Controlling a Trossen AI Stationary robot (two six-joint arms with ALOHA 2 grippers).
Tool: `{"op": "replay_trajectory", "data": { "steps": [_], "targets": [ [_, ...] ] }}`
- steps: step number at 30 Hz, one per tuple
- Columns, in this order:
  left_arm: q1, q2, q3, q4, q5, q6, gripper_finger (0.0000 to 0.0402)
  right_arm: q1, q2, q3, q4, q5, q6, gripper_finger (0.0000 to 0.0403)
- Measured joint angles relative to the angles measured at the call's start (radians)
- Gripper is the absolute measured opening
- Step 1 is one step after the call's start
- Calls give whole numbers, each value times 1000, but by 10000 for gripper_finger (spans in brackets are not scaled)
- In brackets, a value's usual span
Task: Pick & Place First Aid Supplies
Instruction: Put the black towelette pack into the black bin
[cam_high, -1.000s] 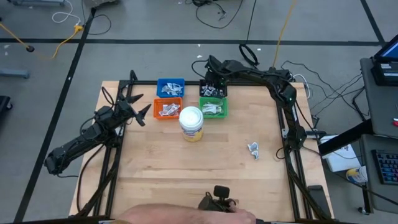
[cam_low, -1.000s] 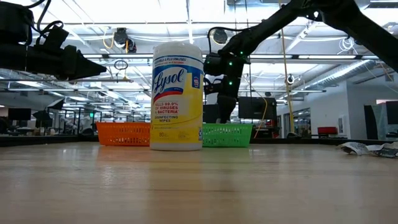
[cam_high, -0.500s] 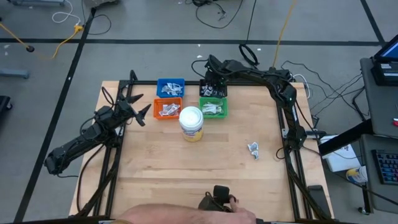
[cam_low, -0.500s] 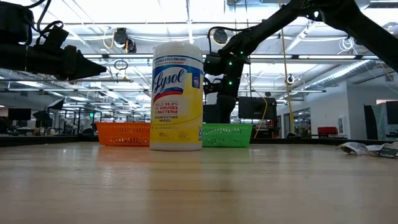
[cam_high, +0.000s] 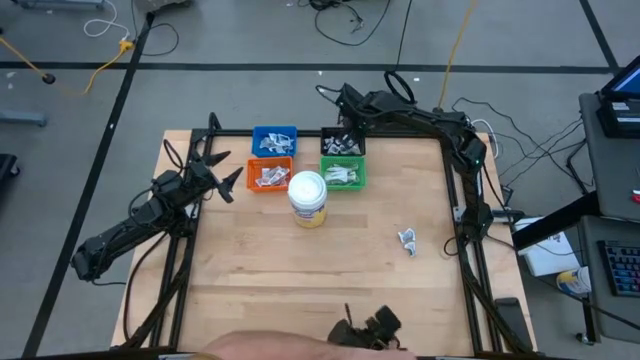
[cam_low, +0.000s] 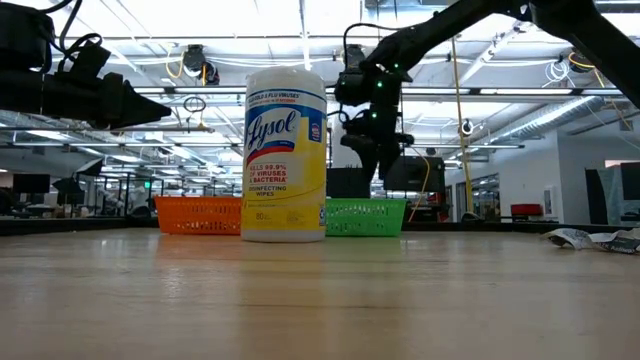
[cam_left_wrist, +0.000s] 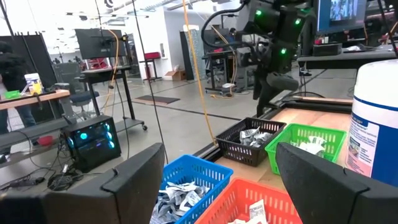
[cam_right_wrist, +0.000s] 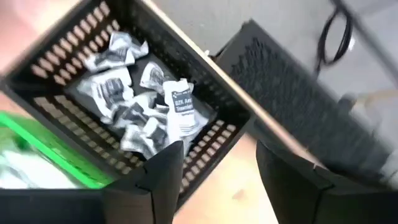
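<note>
High view: four small plastic bins sit in a 2x2 block at the far middle of the light wooden table (cam_high: 300, 270) — blue bin (cam_high: 274, 140) and black slatted bin (cam_high: 342, 145) behind, orange bin (cam_high: 269, 175) and green bin (cam_high: 344, 176) in front. All four hold crumpled white-and-grey first aid packets (cam_high: 271, 145). A white-lidded wipes canister w/ yellow label (cam_high: 308, 197) stands just in front of the bins, betw. orange and green. One stray crumpled packet (cam_high: 407, 240) lies alone on the bare wood, well apart from the bins, toward the table's right side.

Right gripper (cam_high: 347, 101) hangs above the far edge of the black bin, not touching it. Right wrist view: its two dark fingers (cam_right_wrist: 155, 180) are spread apart w/ nothing betw. them, and the black bin below holds a heap of packets, one w/ printed text lying uppermost (cam_right_wrist: 180, 109).

Left gripper (cam_high: 228, 181) waits over the table's left part, near the orange bin. Left wrist view: its fingers (cam_left_wrist: 134, 180) are wide apart and empty, looking over the blue and orange bins.

At the table's near edge a person's arm (cam_high: 290, 348) reaches in beside a small dark device (cam_high: 368, 328).
</note>
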Motion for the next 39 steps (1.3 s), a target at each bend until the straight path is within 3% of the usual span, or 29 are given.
{"op": "replay_trajectory", "data": {
  "steps": [6, 12, 19, 28, 39],
  "targets": [
    [0, 0, 0, 0, 0, 0, 310, 1, -9, 0, -92, -1, 412, 193],
    [0, 0, 0, 0, 0, 0, 310, 15, -20, -31, -173, 1, 565, 207],
    [0, 0, 0, 0, 0, 0, 310, 105, -199, -281, -111, -2, 693, 228],
    [0, 0, 0, 0, 0, 0, 310, 336, -440, -622, -87, -7, 972, 228],
    [0, 0, 0, 0, 0, 0, 310, 597, -638, -925, -78, -97, 1265, 228]
  ]
}}
